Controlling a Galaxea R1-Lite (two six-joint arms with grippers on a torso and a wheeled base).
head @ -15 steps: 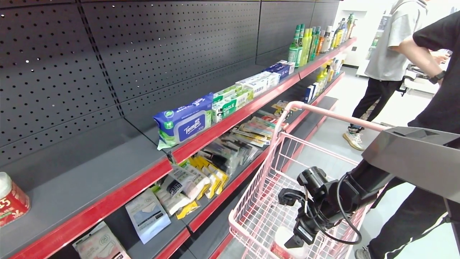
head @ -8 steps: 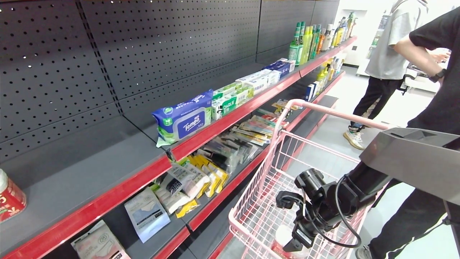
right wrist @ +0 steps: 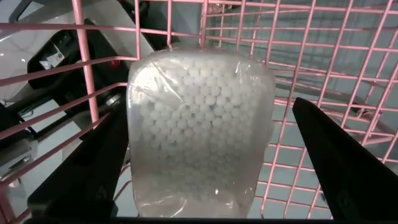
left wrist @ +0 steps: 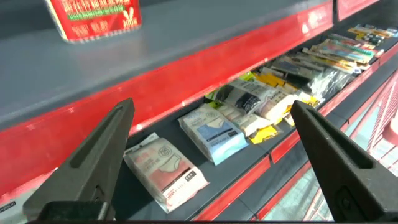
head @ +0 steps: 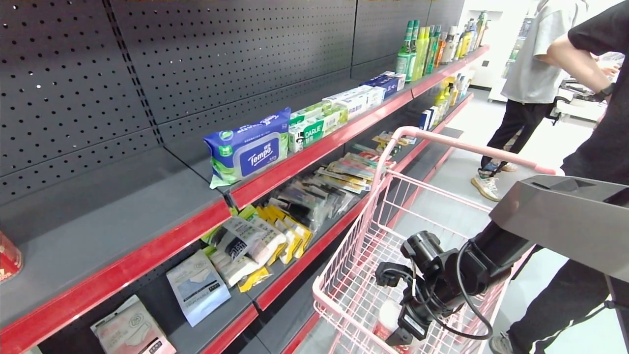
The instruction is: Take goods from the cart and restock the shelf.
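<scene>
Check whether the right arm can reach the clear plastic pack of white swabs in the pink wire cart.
Probably yes: right gripper is inside the cart, fingers open either side of the pack, nothing between.

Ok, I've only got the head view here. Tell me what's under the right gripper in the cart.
Observer: A clear pack of small white-tipped sticks, swabs by the look, inside the pink cart.
Operator: Give me the jaws.
Observer: The right gripper is open, one finger on each side of the pack, not closed on it.
Operator: Now report the left gripper.
Observer: The left gripper is open and empty, facing the red front edge of the shelf; a red can stands on that shelf.
</scene>
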